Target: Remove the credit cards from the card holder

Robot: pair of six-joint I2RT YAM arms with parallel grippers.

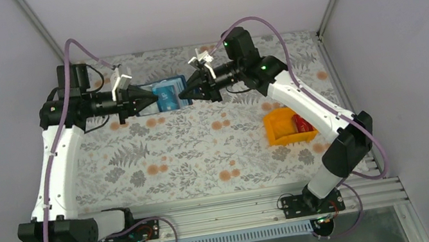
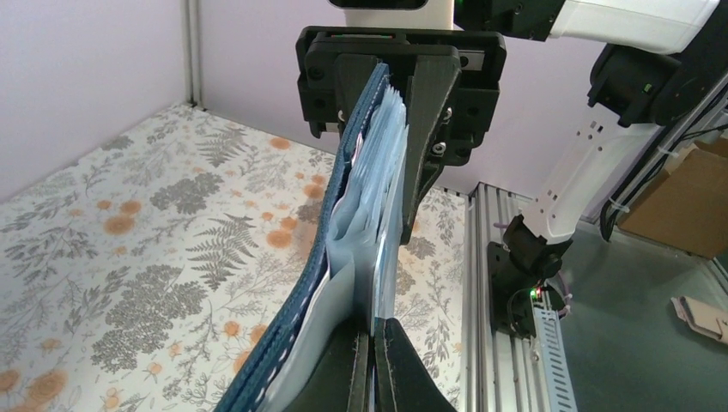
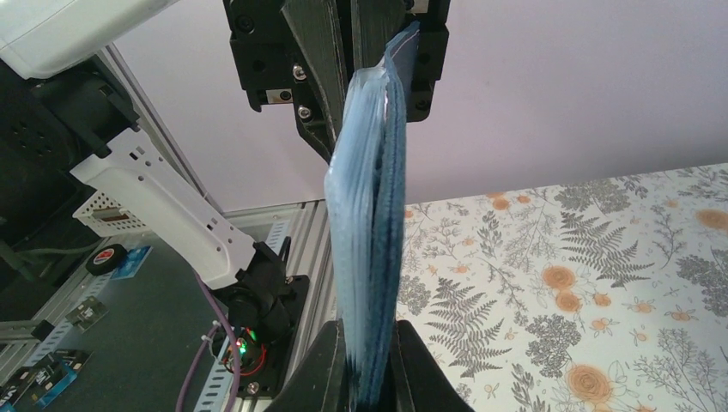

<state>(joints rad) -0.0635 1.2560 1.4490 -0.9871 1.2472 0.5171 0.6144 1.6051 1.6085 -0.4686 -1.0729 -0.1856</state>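
Blue in two shades is seen on the flat rectangular card holder (image 1: 168,92): dark navy on the stitched outside, pale blue on the pocket layers inside. It is held up in the air above the far middle of the table, between the two arms. By both wrist cameras it is seen edge-on, with its layers spread apart a little.

The left gripper (image 1: 154,99) is closed tight on a thin pale inner layer at one end, and the navy cover is bent away to one side of its fingers (image 2: 399,373). The right gripper (image 1: 181,93) is closed on the thick edge at the other end. Single cards cannot be told apart among the layers.

The table is covered by a pale cloth (image 1: 204,152) printed with grey ferns and orange flowers. A square orange plastic bin (image 1: 278,131) is set on it near the right arm, and a small red card (image 1: 302,124) is lying inside. Plain pale grey-purple walls (image 1: 180,3) are seen all around, and a ridged silver metal rail (image 1: 233,212) is fixed along the near edge.
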